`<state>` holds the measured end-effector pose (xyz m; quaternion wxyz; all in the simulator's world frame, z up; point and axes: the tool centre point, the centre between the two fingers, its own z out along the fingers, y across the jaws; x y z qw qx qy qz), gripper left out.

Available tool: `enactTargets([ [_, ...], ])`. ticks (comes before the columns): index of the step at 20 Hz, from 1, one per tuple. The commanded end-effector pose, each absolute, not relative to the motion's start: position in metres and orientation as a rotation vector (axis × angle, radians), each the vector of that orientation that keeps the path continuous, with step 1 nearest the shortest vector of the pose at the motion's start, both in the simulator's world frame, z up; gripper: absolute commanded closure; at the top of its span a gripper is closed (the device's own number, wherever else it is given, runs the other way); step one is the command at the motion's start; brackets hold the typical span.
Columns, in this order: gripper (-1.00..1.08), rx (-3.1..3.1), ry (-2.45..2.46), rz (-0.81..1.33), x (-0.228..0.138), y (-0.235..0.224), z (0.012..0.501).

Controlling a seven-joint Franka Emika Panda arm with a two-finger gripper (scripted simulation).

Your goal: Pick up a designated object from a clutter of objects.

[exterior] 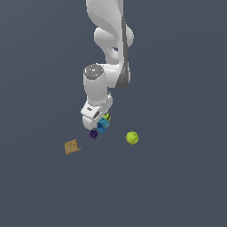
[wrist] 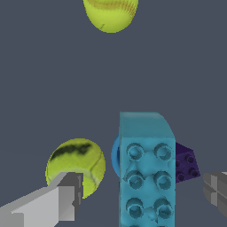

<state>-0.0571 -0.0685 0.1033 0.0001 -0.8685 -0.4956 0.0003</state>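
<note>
While the gripper (wrist: 142, 197) hangs low with its fingers (wrist: 62, 199) spread, the teal block (wrist: 146, 177) stands between them, untouched. A blue cup (wrist: 115, 156) and purple cube (wrist: 186, 165) lie right by the block; one yellow-green ball (wrist: 75, 165) sits beside it, another ball (exterior: 132, 138) and a tan box (exterior: 72, 146) well apart.

Flat, even, dim simulator light; no cast shadows or glare, perhaps faint shading; both views sharp, coarsely rendered.
</note>
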Motion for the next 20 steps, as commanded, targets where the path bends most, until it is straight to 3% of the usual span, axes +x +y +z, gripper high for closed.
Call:
enactTargets([
  [1, -0.92, -2.728, -1.558, 0.0, -0.0571, -0.0686, 0.0941],
  [6, -0.92, -2.728, -1.559, 0.0, -0.0568, -0.0687, 0.0874],
  [7, 1.08, -2.728, -1.559, 0.0, -0.0568, -0.0687, 0.0874],
  [20, 1.08, -2.728, -1.559, -0.001, -0.0564, -0.0692, 0.0901],
])
